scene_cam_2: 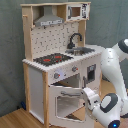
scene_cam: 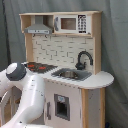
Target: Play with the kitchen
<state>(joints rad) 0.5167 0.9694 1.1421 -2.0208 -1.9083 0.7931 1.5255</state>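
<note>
The kitchen (scene_cam_2: 62,60) fills the middle of both exterior views for you, a tall toy unit of pale wood and white panels standing on a wooden floor (scene_cam_2: 15,119) before a grey curtain (scene_cam: 114,45). In the second exterior view its oven door (scene_cam_2: 67,102) hangs open, tilted outward in the lower centre of the frame, with the dark oven mouth behind it. The counter's rounded end (scene_cam: 102,78) juts toward the first exterior view's right, and open room lies beyond it along the curtain. Free floor shows at the second exterior view's lower left.

Your gripper (scene_cam_2: 89,95) sits in the lower right of the second exterior view, right at the open door's outer edge. Its fingers stand wide open, but you cannot tell whether they truly touch the door. The white arm (scene_cam_2: 114,65) rises behind it along the second exterior view's right edge, close to the kitchen's side panel. In the first exterior view the arm (scene_cam: 27,97) crowds the lower left, covering part of the kitchen's front there.

On the counter you see the black and red stovetop (scene_cam_2: 52,58), the sink (scene_cam: 70,74) and the black faucet (scene_cam: 83,59). Above are the tile-patterned back (scene_cam_2: 52,37), the grey hood (scene_cam: 38,26) and a toy microwave (scene_cam: 72,23) in the top shelf. Knobs (scene_cam_2: 65,72) sit in the panel under the stovetop.
</note>
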